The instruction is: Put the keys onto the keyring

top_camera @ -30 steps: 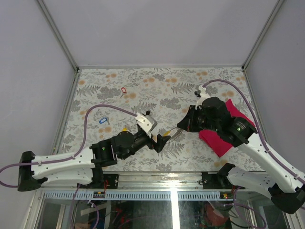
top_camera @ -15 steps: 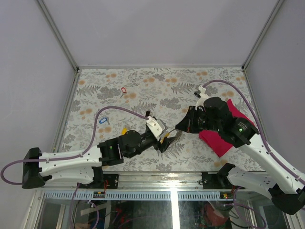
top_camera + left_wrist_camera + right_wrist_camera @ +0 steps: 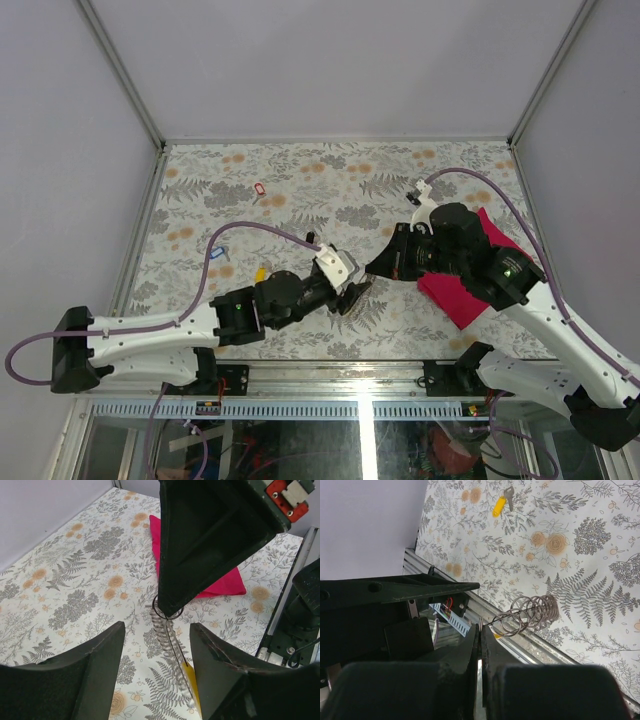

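Note:
The keyring (image 3: 167, 640) shows as a silvery coil of wire loops with a small yellow piece (image 3: 191, 680), hanging well above the floral table. My right gripper (image 3: 170, 605) is shut on its upper loop, and the coil (image 3: 532, 614) trails from the shut tips (image 3: 480, 627). My left gripper (image 3: 157, 625) is open, one finger on each side of the coil, the right finger close to the yellow piece. From above, both grippers (image 3: 352, 296) (image 3: 374, 268) meet at mid-table. Loose keys lie apart: yellow (image 3: 260, 271) (image 3: 500, 504), blue (image 3: 216, 254), red (image 3: 259, 189).
A magenta cloth (image 3: 470, 280) (image 3: 220, 582) lies under the right arm at the table's right side. The metal front rail (image 3: 360, 372) runs along the table's near edge. Grey walls enclose the table (image 3: 330, 170) on three sides.
My left arm has pushed right and forward until its fingers straddle the keyring, and its jaws have narrowed. The right gripper has stayed shut and nearly still.

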